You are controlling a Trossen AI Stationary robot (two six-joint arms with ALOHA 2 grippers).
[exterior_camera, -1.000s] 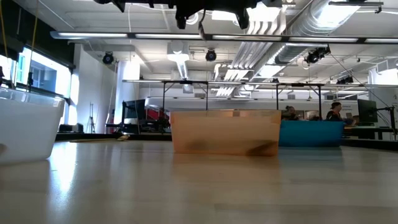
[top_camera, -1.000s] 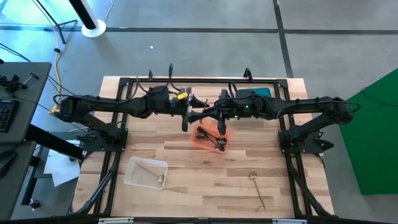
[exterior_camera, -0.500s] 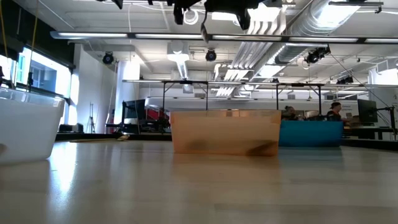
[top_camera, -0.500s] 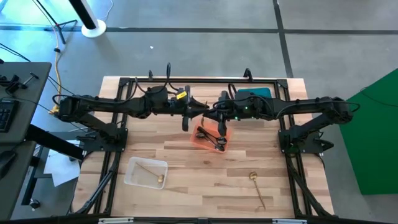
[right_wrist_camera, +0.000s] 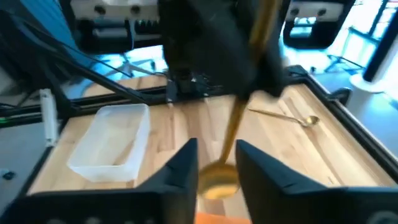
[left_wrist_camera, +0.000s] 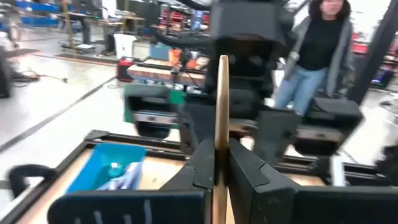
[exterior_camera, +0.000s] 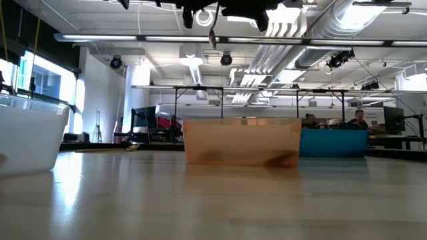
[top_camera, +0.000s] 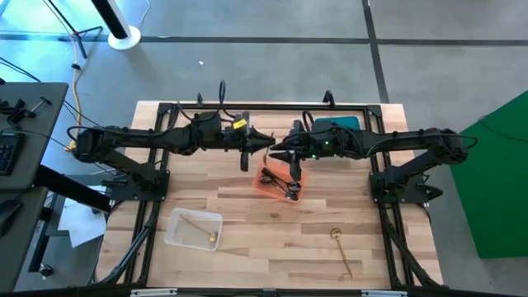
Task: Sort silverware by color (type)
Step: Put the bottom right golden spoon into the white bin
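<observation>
A gold spoon [right_wrist_camera: 239, 115] hangs upright above the orange bin [top_camera: 294, 175] at the table's middle, where my two grippers meet. My left gripper [left_wrist_camera: 221, 167], coming from the table's left, is shut on its handle. My right gripper [right_wrist_camera: 217, 169], coming from the right, stands open with the spoon's bowl [right_wrist_camera: 217, 182] between its fingers. The low view shows the spoon [exterior_camera: 212, 33] hanging high over the orange bin [exterior_camera: 240, 141]. Dark silverware [top_camera: 280, 186] lies in that bin. Another gold piece [top_camera: 203, 230] lies in the clear bin [top_camera: 177, 235]. My left gripper pinches the spoon's thin handle [left_wrist_camera: 222, 118] between its two fingers, which reach in level from the table's left and lie across it. The spoon stands upright, lifted clear, its handle running above and below the fingers. My right gripper's fingers [right_wrist_camera: 184, 167] flank the bowl; whether they touch it I cannot tell.
A blue bin [top_camera: 345, 122] stands at the far side behind the right arm. A loose gold spoon [top_camera: 341, 250] lies on the wood near the front right. The clear bin sits front left. A person [left_wrist_camera: 317, 56] stands in the room beyond the table.
My left gripper has shut on the spoon's handle, both arms staying where they meet above the orange bin. The spoon stays lifted clear and hangs more upright than before.
</observation>
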